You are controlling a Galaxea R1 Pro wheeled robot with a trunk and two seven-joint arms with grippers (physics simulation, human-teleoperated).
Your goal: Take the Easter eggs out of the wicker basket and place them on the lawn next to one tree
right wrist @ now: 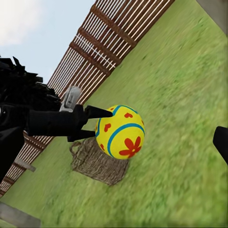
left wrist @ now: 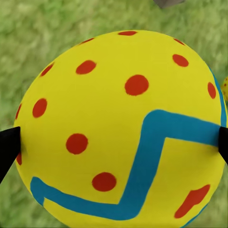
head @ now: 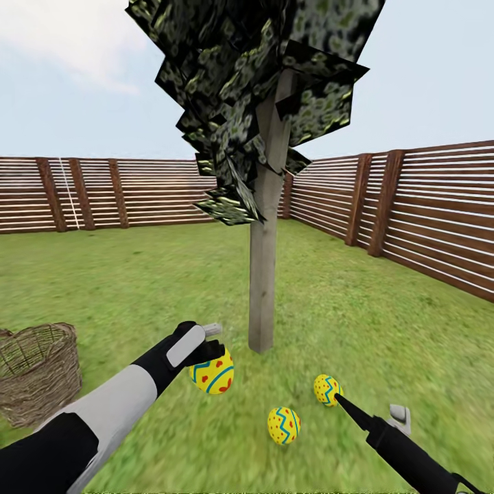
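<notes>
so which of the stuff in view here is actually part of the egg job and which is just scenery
Part of the job:
- egg held in the left gripper
- two eggs on the lawn: and
- wicker basket
- tree the eggs lie near
- right gripper, open

Just scenery:
- wooden fence
- sky

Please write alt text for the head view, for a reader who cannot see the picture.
The left gripper holds a yellow Easter egg above the lawn, close to the pale trunk of the tree. Two more eggs lie on the grass nearby. The wicker basket stands at the left, before a wooden fence.
</notes>
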